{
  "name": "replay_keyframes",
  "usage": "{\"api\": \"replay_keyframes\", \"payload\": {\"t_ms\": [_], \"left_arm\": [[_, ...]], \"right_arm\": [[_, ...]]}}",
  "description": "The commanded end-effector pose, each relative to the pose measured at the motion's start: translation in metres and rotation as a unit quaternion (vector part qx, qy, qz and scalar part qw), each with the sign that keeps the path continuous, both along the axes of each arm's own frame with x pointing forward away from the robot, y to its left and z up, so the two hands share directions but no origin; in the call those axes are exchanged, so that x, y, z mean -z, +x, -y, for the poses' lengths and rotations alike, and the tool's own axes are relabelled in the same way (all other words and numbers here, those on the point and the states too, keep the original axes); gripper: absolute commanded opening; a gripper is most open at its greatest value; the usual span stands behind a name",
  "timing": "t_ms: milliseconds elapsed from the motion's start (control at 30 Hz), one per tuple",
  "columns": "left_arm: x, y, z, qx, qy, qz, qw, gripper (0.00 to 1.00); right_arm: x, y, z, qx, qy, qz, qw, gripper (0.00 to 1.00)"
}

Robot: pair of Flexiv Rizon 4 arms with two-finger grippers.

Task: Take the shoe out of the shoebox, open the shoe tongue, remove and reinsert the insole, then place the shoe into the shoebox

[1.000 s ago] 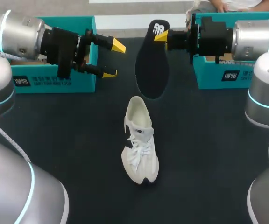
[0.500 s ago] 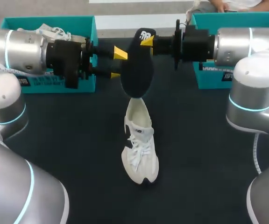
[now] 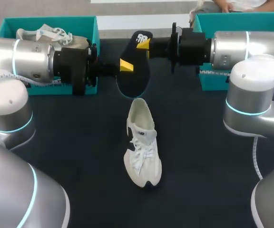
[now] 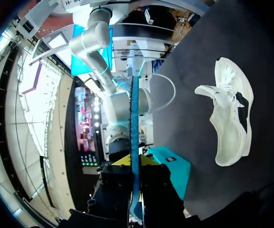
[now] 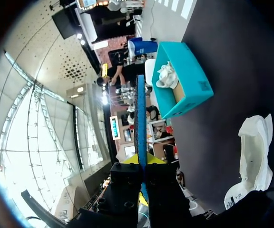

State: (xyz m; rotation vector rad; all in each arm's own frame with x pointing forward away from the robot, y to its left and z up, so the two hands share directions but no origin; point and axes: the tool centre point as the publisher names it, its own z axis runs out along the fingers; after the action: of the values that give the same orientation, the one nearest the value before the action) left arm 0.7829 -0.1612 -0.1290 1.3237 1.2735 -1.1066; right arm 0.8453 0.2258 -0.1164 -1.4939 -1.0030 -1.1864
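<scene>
The black insole (image 3: 134, 71) hangs upright in the air above the table, just beyond the heel of the white shoe (image 3: 141, 145). My right gripper (image 3: 144, 43) is shut on its top end. My left gripper (image 3: 126, 65) comes in from the left and is shut on its middle. In the left wrist view the insole (image 4: 135, 118) shows edge-on, pinched between the yellow tips of the left gripper (image 4: 135, 161), with the shoe (image 4: 229, 118) off to one side. The right wrist view has the insole (image 5: 140, 109) edge-on in the right gripper (image 5: 141, 159). The shoe lies on the table, toe toward the front.
A teal shoebox (image 3: 56, 21) at the back left holds another white shoe (image 3: 46, 33). A second teal shoebox (image 3: 208, 23) stands at the back right, behind my right arm. Dark table surface surrounds the shoe.
My right arm has carried the insole left and lower toward the shoe. My left gripper has moved right and closed from wide open onto the insole.
</scene>
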Motion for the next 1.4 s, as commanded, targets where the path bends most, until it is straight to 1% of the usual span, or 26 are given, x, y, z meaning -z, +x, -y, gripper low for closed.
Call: {"api": "replay_keyframes", "payload": {"t_ms": [33, 100, 133, 267, 333, 400, 467, 700, 833, 967, 1033, 1100, 1133, 1400], "left_arm": [[-0.002, -0.002, -0.009, -0.006, -0.007, 0.0, 1.0, 0.0], [-0.005, -0.004, -0.016, -0.008, -0.01, 0.0, 1.0, 0.0], [-0.006, -0.005, -0.02, -0.009, -0.012, 0.0, 1.0, 0.0], [-0.009, -0.007, -0.036, -0.016, -0.018, -0.003, 1.0, 0.0], [-0.011, -0.006, -0.042, -0.024, -0.021, -0.005, 0.999, 0.0], [-0.012, -0.006, -0.047, -0.025, -0.023, -0.006, 0.999, 0.0], [-0.014, -0.005, -0.05, -0.028, -0.025, -0.006, 0.999, 0.0], [-0.02, -0.005, -0.051, -0.025, -0.031, 0.003, 0.999, 0.0], [-0.022, -0.004, -0.047, -0.019, -0.034, 0.006, 0.999, 0.0], [-0.023, -0.004, -0.042, -0.014, -0.036, 0.009, 0.999, 0.0], [-0.023, -0.004, -0.041, -0.016, -0.038, 0.01, 0.999, 0.0], [-0.025, -0.004, -0.041, -0.021, -0.039, 0.007, 0.999, 0.0], [-0.025, -0.004, -0.044, -0.021, -0.028, 0.011, 0.999, 0.0], [-0.025, -0.004, -0.044, -0.021, -0.028, 0.011, 0.999, 0.0]], "right_arm": [[-0.004, -0.005, 0.003, -0.027, -0.027, 0.04, 0.998, 1.0], [-0.004, -0.01, 0.011, -0.05, -0.067, 0.065, 0.994, 1.0], [-0.004, -0.013, 0.018, -0.045, -0.069, 0.079, 0.993, 1.0], [-0.005, -0.025, 0.04, -0.053, -0.06, 0.133, 0.988, 1.0], [-0.002, -0.031, 0.052, -0.062, -0.07, 0.153, 0.984, 1.0], [-0.002, -0.035, 0.061, -0.068, -0.063, 0.18, 0.979, 1.0], [-0.003, -0.038, 0.069, -0.062, -0.038, 0.199, 0.977, 1.0], [0.003, -0.044, 0.094, -0.1, -0.012, 0.198, 0.975, 1.0], [0.001, -0.043, 0.1, -0.127, -0.006, 0.182, 0.975, 1.0], [0.001, -0.04, 0.106, -0.132, -0.011, 0.174, 0.976, 1.0], [0.001, -0.037, 0.107, -0.114, -0.01, 0.172, 0.978, 1.0], [0.001, -0.037, 0.107, -0.114, -0.01, 0.172, 0.978, 1.0], [0.001, -0.037, 0.107, -0.114, -0.01, 0.172, 0.978, 1.0], [0.001, -0.037, 0.107, -0.114, -0.01, 0.172, 0.978, 1.0]]}}
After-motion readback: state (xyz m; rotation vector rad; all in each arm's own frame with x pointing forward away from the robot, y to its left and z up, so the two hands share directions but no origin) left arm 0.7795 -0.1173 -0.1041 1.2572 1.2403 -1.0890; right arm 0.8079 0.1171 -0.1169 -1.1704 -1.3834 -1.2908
